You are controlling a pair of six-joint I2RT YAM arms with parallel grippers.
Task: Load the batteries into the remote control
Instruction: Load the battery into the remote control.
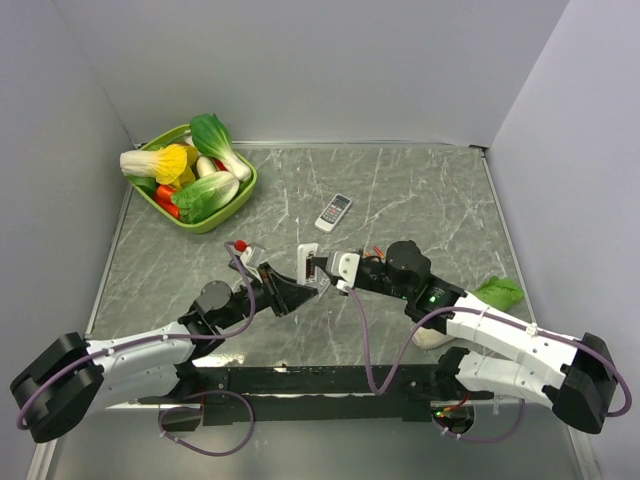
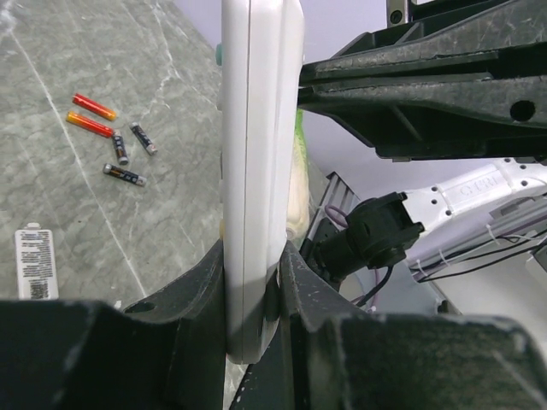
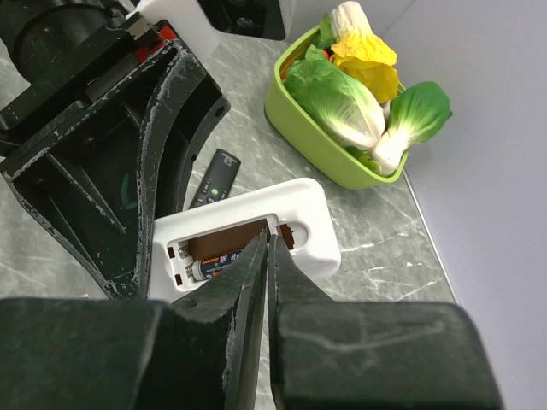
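My left gripper [image 1: 288,292] is shut on the lower end of a white remote [image 1: 305,262], which it holds upright above the table; the remote shows edge-on in the left wrist view [image 2: 256,171]. In the right wrist view its open battery compartment [image 3: 235,243] faces me with one dark battery [image 3: 214,266] lying in it. My right gripper [image 3: 267,246] is shut, its tips pushed into the compartment beside that battery. Several loose batteries [image 2: 115,141], orange-red and dark, lie on the table.
A green basket of toy vegetables [image 1: 240,195] stands at the back left. A second small remote [image 1: 334,211] lies mid-table. A white labelled flat piece [image 2: 36,265] lies near the batteries. A green leafy item [image 1: 500,292] lies at the right.
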